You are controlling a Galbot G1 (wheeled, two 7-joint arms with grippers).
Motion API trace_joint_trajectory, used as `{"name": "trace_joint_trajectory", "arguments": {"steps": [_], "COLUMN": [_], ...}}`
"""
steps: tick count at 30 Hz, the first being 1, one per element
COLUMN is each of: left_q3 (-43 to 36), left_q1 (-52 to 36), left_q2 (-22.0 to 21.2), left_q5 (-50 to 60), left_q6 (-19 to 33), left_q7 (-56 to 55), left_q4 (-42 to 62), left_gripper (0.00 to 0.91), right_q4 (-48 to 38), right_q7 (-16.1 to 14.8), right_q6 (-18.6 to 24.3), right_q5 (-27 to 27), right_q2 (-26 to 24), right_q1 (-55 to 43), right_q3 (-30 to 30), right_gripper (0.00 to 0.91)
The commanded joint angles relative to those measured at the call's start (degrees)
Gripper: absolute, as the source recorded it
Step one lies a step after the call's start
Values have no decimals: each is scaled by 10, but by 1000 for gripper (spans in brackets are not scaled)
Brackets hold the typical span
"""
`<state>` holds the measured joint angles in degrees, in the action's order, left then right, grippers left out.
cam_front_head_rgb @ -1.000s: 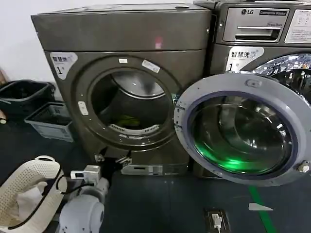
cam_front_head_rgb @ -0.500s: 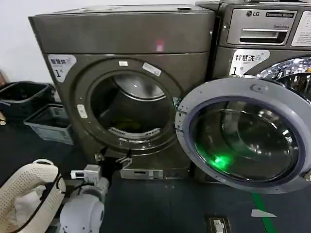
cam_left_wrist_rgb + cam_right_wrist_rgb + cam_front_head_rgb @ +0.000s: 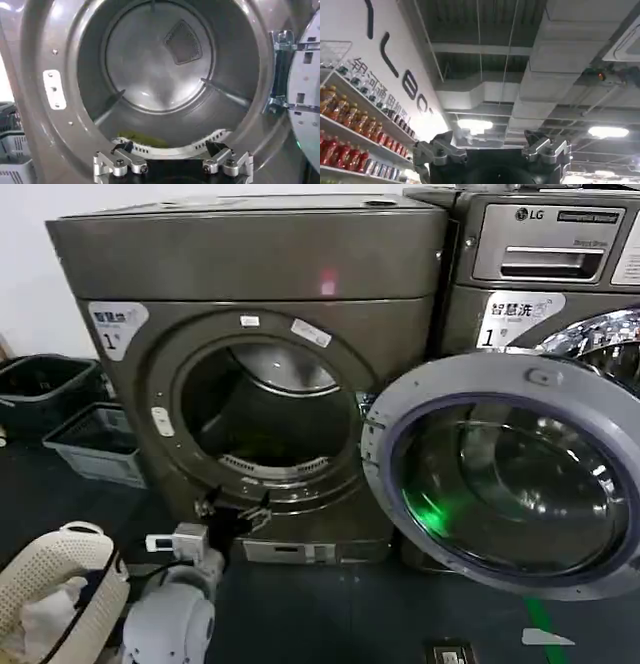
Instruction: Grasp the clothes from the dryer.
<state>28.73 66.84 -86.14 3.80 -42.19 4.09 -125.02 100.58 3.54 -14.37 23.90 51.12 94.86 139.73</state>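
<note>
Far off to the left pincer's left side, dark plastic crates (image 3: 75,439) sit on the floor by the wall, and close at its left, a white mesh basket (image 3: 50,579) rests low beside the robot's grey arm. Now the left pincer (image 3: 232,511) itself: it hangs just below the lip of the dryer (image 3: 250,374), right in front of the round mouth, fingers spread wide with nothing between them. From its wrist camera the left pincer (image 3: 172,165) faces straight into the drum, both fingertips apart on either side of the opening's lower rim. And there are the clothes (image 3: 140,139) — a small yellow-green scrap lying on the drum floor just beyond the rim, ahead of the pincer and a touch toward its left finger, not touched by anything. Above the pincer, a white "1" sticker (image 3: 117,322) and a small pink light (image 3: 327,285) show on the dryer's front. To the pincer's right, the dryer door (image 3: 510,469) stands swung open, glass catching a green glow. Behind it sits the LG machine (image 3: 545,274). The right pincer (image 3: 492,152) is raised toward the ceiling ducts, fingers spread, holding nothing.
</note>
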Motion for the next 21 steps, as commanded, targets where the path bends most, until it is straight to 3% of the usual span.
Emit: {"name": "trace_joint_trajectory", "arguments": {"steps": [1, 21], "left_q3": [0, 0], "left_q1": [0, 0], "left_q2": [0, 0], "left_q5": [1, 2], "left_q6": [-28, -28], "left_q7": [0, 0], "left_q4": [-3, -2], "left_gripper": [907, 907], "right_q4": [0, 1], "right_q7": [0, -1], "right_q6": [0, 0], "right_q5": [0, 1], "right_q2": [-1, 2], "right_q1": [0, 6], "right_q3": [0, 2], "right_gripper": [907, 907]}}
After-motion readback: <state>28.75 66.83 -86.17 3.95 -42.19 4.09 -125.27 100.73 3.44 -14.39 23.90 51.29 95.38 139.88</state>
